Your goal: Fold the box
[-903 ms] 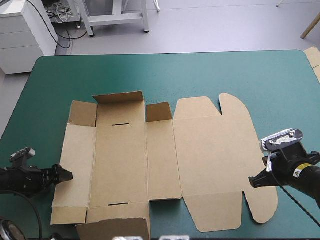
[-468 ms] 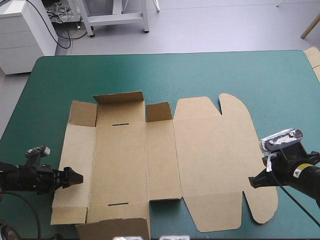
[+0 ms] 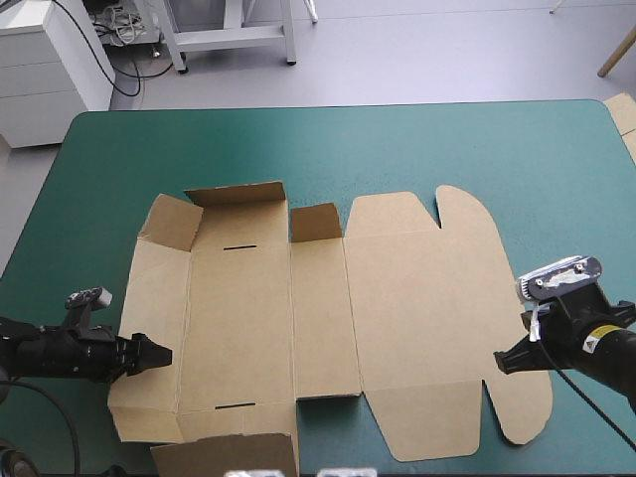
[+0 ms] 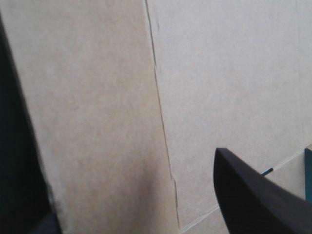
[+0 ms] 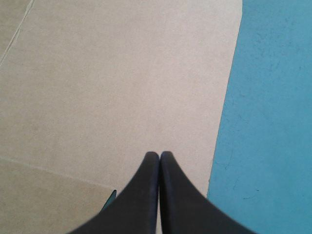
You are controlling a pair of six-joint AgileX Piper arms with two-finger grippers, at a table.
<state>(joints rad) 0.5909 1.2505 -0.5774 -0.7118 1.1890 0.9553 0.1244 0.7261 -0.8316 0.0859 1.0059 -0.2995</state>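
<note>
Teal-green table point(image 3: 447, 139) carries the brown box point(image 3: 397, 298) flat at centre, long axis 9 to 3 o'clock. The left gripper point(image 3: 157, 354), at its 8 o'clock, is over the tilted side wall point(image 3: 154, 288). Only the wrist view shows its fingers point(image 4: 253, 195) spread. The right gripper point(image 3: 500, 364), pinched together and empty, sits at 4 o'clock.

The far band of the teal-green surface point(image 3: 328, 144) is bare from side to side, so a hand passes there freely. The box point(image 3: 417, 318) covers the middle. Its left wall point(image 3: 149, 298) stands half raised and its far flaps point(image 3: 238, 194) stand up, so they block a low way in. The left gripper point(image 3: 164, 355), fingers point(image 4: 253, 200) apart, reaches in over this wall. The right gripper point(image 3: 500, 365), fingers together, sits at the edge of the lid point(image 3: 437, 298); the right side beyond it is bare.
</note>
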